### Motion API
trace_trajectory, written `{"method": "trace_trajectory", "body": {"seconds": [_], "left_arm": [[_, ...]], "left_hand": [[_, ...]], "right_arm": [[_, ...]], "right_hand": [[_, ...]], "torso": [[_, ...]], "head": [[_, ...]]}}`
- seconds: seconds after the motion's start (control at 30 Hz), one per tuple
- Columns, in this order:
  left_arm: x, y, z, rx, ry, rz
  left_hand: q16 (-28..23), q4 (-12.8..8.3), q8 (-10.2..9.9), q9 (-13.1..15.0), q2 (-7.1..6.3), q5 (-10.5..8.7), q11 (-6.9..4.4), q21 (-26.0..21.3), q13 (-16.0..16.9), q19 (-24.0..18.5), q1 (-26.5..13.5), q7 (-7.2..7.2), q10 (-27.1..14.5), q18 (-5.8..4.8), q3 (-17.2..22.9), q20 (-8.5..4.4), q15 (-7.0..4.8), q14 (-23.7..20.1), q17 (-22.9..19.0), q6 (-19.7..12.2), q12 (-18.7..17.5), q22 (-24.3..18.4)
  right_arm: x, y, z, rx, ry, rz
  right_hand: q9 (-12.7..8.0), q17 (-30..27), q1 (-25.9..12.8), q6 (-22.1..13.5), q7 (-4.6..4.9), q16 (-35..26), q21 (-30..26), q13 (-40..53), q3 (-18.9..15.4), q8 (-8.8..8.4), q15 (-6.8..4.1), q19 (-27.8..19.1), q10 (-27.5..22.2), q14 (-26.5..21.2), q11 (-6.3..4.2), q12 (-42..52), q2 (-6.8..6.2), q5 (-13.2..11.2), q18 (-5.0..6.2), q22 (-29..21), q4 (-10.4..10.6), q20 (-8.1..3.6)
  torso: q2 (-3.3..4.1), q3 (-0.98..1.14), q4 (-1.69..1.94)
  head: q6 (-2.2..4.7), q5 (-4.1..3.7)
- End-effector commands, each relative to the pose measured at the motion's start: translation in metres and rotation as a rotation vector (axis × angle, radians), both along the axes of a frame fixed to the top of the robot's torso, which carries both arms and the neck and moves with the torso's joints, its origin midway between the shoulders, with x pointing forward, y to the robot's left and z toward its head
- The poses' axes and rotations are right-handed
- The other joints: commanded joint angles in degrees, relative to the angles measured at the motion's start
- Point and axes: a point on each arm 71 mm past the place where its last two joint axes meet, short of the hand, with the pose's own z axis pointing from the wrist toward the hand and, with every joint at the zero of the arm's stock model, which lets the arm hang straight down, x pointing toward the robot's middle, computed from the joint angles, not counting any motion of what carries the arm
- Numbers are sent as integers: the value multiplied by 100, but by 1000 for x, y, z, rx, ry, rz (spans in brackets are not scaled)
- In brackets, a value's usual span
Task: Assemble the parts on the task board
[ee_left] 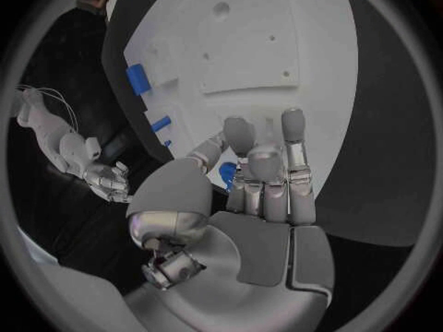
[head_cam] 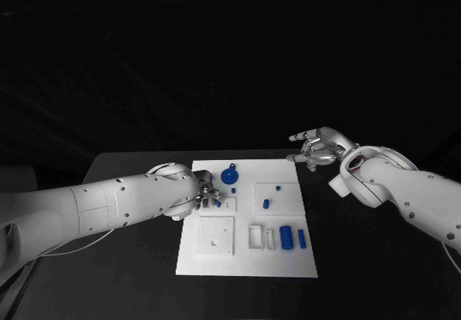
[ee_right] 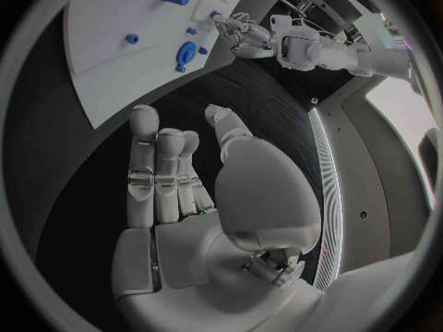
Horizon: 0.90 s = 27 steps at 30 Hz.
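Observation:
The white task board [head_cam: 248, 263] lies in the middle of the black table. My left hand [head_cam: 204, 195] hovers over the board's left edge and pinches a small blue part [ee_left: 228, 173] between thumb and fingers; the same blue part [head_cam: 218, 201] peeks out beside the fingers. A round blue disc part [head_cam: 230, 177] stands just beyond that hand. Two blue cylinders [head_cam: 285, 234] lie on the board's right side. Two small blue pegs [head_cam: 266, 202] sit on a white square block. My right hand [head_cam: 322, 148] hangs off the board's far right corner, fingers apart and holding nothing.
A white raised plate with holes [head_cam: 215, 235] sits at the board's near left, and a white slotted frame [head_cam: 256, 237] lies next to it. Black table [head_cam: 144, 267] surrounds the board on all sides.

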Motion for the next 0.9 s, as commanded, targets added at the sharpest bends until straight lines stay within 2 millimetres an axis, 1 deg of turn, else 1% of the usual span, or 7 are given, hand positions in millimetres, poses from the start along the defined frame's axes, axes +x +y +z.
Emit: {"method": "trace_trajectory", "body": {"seconds": [0.03,0.43,0.6,0.63,0.67,0.7,0.9], "left_arm": [[-1,-2,0,-1,-12,-11],[-6,-2,-2,-9,-9,-14],[-6,-1,-2,-17,-15,-9],[-6,-1,-2,-19,-16,-8],[-6,-1,-2,-21,-18,-7],[-6,-1,-2,-24,-21,-5],[-7,2,-1,-53,-37,5]], "left_hand": [[13,19,11,1653,68,3,-119,-19,-6,35,146,-722,167,34,10,12,-26,17,-6,1176,19,5],[-22,43,4,1580,25,-14,-112,-142,-19,70,224,-713,168,78,-7,53,-23,11,-77,1150,-6,137],[-83,147,-10,1205,-72,-136,-97,-221,-52,90,409,-678,169,41,-39,6,-25,-6,-169,1065,-40,194],[-97,175,-4,1041,-81,-279,-97,-241,-61,98,468,-674,170,13,-50,-18,-26,-4,-186,1071,-49,208],[-101,165,-7,994,-76,-437,-95,-252,-64,99,501,-669,170,5,-62,-26,-27,-5,-190,1066,-50,212],[-114,172,5,834,-80,-446,-94,-292,-69,115,556,-667,168,-26,-126,-52,-29,-4,-206,1073,-46,234],[-156,201,1,765,-135,-455,-93,-358,-74,127,659,-661,170,-53,-160,-74,-30,-9,-255,1059,-86,273]], "right_arm": [[0,1,-1,1,9,14],[-1,1,-4,2,14,15],[-1,1,-6,3,17,15],[-1,1,-6,4,18,15],[-1,1,-6,4,19,15],[-1,1,-7,4,20,14],[-1,1,-8,5,24,14]], "right_hand": [[7,-8,-80,32,1,12,-33,-9,4,-17,-4,30,-38,-42,1,19,15,21,111,191,-35,2],[8,-8,-94,36,0,13,-37,-9,7,-16,-4,31,-38,-40,0,19,25,26,112,190,-42,2],[8,-8,-94,36,0,13,-37,-9,7,-16,-4,31,-38,-40,0,19,25,26,112,190,-42,2],[7,-13,-105,29,1,8,-38,-12,10,-17,-3,30,-42,-43,1,16,28,32,112,190,-39,3],[7,-13,-105,29,1,8,-38,-12,10,-17,-3,30,-42,-43,1,16,28,32,112,190,-39,3],[7,-13,-105,29,1,8,-38,-12,10,-17,-3,30,-42,-43,1,16,28,32,112,190,-39,3],[7,-13,-110,28,2,8,-40,-11,11,-17,-3,30,-42,-43,1,17,30,33,112,190,-38,3]], "torso": [[-2,1,2],[-2,2,2],[-1,3,1],[-1,3,1],[-2,2,1],[-2,2,-1],[-1,1,-1]], "head": [[-7,0],[-13,4],[-12,5],[-12,5],[-10,4],[-10,1],[-1,0]]}}
